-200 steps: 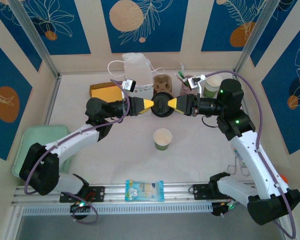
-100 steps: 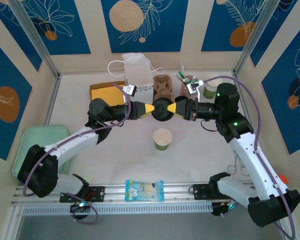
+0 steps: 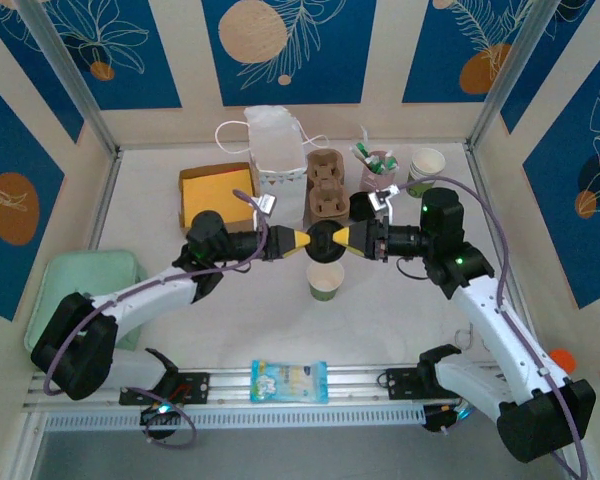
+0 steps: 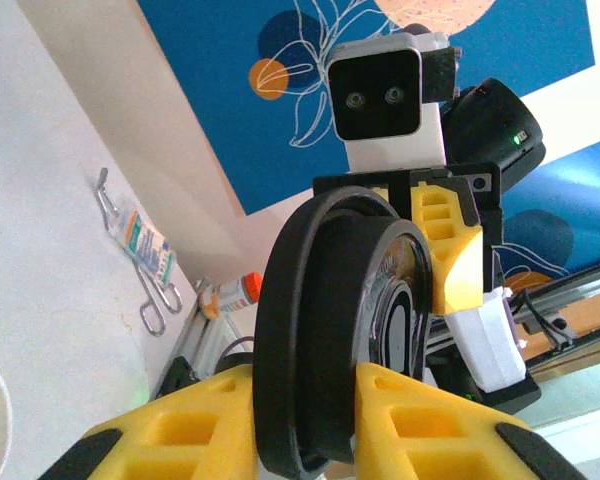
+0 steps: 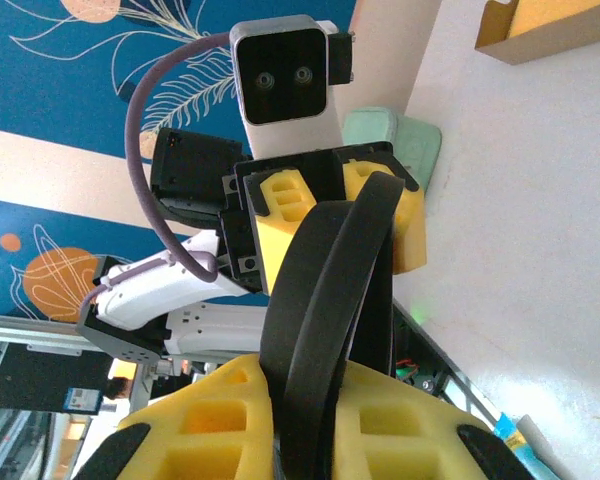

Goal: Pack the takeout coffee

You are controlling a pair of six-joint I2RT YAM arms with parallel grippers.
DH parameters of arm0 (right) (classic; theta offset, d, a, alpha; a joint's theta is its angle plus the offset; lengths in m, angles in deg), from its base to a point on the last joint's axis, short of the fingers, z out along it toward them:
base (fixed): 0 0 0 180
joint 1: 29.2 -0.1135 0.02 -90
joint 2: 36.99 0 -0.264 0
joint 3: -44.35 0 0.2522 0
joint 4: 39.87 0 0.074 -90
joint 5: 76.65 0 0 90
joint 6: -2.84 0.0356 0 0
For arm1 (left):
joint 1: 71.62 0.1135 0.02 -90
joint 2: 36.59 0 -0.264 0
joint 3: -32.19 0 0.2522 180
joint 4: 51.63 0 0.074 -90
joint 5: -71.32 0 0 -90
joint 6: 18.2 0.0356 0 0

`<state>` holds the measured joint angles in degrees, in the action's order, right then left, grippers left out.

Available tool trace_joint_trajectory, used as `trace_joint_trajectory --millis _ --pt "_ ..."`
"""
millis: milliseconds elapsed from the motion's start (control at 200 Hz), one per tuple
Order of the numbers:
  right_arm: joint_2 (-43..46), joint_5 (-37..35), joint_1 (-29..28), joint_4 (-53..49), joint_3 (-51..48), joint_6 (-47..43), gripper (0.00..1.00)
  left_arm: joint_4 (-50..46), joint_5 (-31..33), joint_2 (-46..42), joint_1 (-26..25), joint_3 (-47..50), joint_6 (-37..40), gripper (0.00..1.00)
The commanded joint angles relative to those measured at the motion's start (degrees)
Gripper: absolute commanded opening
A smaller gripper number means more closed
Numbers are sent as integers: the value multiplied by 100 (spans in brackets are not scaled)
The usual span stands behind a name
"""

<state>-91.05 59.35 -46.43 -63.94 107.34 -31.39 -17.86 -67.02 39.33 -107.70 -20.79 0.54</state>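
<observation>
Top external view: takeout coffee (image 3: 326, 281) stands upright on the table (image 3: 230, 310), mouth open, no lid on it. Its long axis is vertical.

Black lid (image 3: 323, 240) sits just beyond the cup, on the side away from the arm bases, lying roughly flat to the overhead camera. Left gripper (image 3: 302, 241) pinches the lid's left edge and right gripper (image 3: 345, 240) pinches its right edge. Both are clamped on the lid, fingertips facing each other across it.

Key relation: cup lies just nearward of the lid, almost on the same line. The two grippers flank that line evenly, so neither arm is clearly nearer the cup. Judgement: the coming move is a short shared pull toward the bases to centre the lid over the mouth, then a descent. Lid height above the rim cannot be read from overhead.

Cup carrier (image 3: 325, 185) stands farther beyond the cup, behind the lid. Paper bag (image 3: 273, 150) is beyond and left.

Left wrist view: lid (image 4: 330, 320) wedged between the left gripper's (image 4: 310, 385) yellow fingers (image 4: 420, 420), and the right gripper (image 4: 435, 250) grips the far rim.

Right wrist view: same grip mirrored, lid (image 5: 330, 290) edge-on in the right gripper (image 5: 315, 390).

The wrist views confirm both clamps, while overhead alone gives the cup offset.
</observation>
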Motion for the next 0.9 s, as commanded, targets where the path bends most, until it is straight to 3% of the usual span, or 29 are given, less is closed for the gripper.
trace_joint_trajectory --millis 0,500,896 --pt "70 -170 18 -38 -318 241 12 784 128 -80 -88 15 95 27" --pt "81 -123 129 637 -1354 337 12 1529 334 643 -169 723 79 29" --pt "-280 -76 261 1162 -1886 207 17 2285 316 1242 -172 888 -154 29"
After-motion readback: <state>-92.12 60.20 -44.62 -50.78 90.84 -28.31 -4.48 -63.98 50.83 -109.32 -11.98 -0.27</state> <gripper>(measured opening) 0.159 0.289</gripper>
